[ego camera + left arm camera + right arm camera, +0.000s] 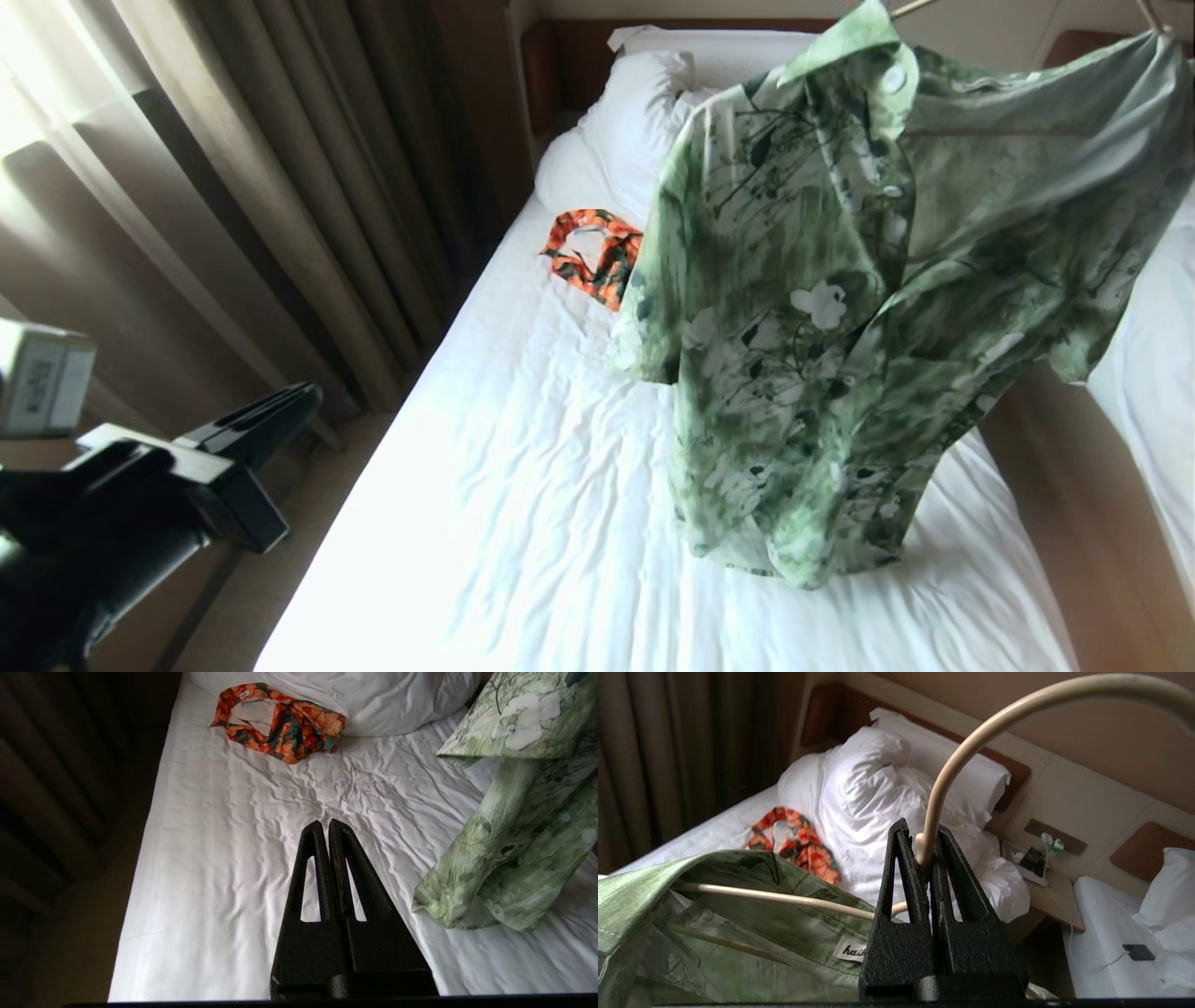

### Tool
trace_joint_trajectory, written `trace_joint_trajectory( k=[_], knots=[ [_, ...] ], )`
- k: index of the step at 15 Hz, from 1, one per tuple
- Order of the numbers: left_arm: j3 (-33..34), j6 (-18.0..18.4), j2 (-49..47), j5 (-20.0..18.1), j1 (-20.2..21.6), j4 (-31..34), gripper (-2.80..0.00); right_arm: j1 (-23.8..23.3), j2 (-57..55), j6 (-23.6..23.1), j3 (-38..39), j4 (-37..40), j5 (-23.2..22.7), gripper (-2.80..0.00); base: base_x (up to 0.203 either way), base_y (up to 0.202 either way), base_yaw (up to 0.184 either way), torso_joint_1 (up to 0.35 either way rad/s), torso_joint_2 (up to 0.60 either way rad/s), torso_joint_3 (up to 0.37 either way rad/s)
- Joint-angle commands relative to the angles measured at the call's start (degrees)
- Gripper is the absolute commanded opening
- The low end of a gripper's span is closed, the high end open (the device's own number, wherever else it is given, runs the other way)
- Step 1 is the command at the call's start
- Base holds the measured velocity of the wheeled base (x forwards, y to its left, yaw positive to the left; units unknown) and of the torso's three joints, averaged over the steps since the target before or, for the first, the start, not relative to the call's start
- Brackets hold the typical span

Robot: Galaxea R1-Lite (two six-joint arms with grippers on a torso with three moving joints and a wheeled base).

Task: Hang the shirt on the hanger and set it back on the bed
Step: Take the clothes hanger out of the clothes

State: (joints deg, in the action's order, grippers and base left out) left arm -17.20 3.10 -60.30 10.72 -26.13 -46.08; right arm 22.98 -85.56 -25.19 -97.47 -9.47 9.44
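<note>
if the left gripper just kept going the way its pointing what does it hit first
Probably the bare white sheet of the bed. The left gripper, shut and empty, aims at open sheet between the orange garment and the shirt. Depth is unclear.

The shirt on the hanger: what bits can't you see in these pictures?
- Head view: the hanger's hook is cut off by the top edge; the right gripper is out of frame.
- Right wrist view: the shirt covers most of the hanger.
- Left wrist view: the shirt's top is cut off by the edge.
</note>
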Motion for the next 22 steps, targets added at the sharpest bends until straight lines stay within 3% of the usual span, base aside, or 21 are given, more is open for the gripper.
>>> trace_joint_trajectory(
  k=[1, 3, 6, 12, 22],
  knots=[
    [1.78, -0.14, 7.25, 0.49, 1.52, 1.44, -2.80, 0.13, -2.85, -0.04, -3.29, -1.76, 0.23, -2.80, 0.000, 0.000, 0.000, 0.000, 0.00, 0.000],
    [2.52, -0.62, 13.55, 0.45, 1.82, 7.65, -2.80, 0.58, -3.01, 0.19, -3.91, -1.94, 0.14, -2.80, 0.000, 0.000, 0.000, 0.000, 0.00, 0.000],
    [3.12, -7.78, 18.84, 0.60, 2.21, 13.92, -2.80, 0.58, -4.41, 2.38, -4.33, -3.60, 0.23, -2.80, 0.000, 0.000, 0.000, 0.000, 0.00, 0.000],
    [4.71, -8.11, 22.23, 0.44, 5.82, 13.73, -2.80, 0.58, -10.24, 2.77, -10.45, -7.84, 2.07, -2.80, 0.000, 0.000, 0.000, 0.000, 0.00, 0.000],
    [5.78, -8.19, 26.42, -1.14, 7.24, 14.06, -2.80, 0.66, -9.98, 2.60, -10.98, -7.58, 2.16, -2.80, 0.000, 0.000, 0.000, 0.000, 0.00, 0.000]
  ],
)
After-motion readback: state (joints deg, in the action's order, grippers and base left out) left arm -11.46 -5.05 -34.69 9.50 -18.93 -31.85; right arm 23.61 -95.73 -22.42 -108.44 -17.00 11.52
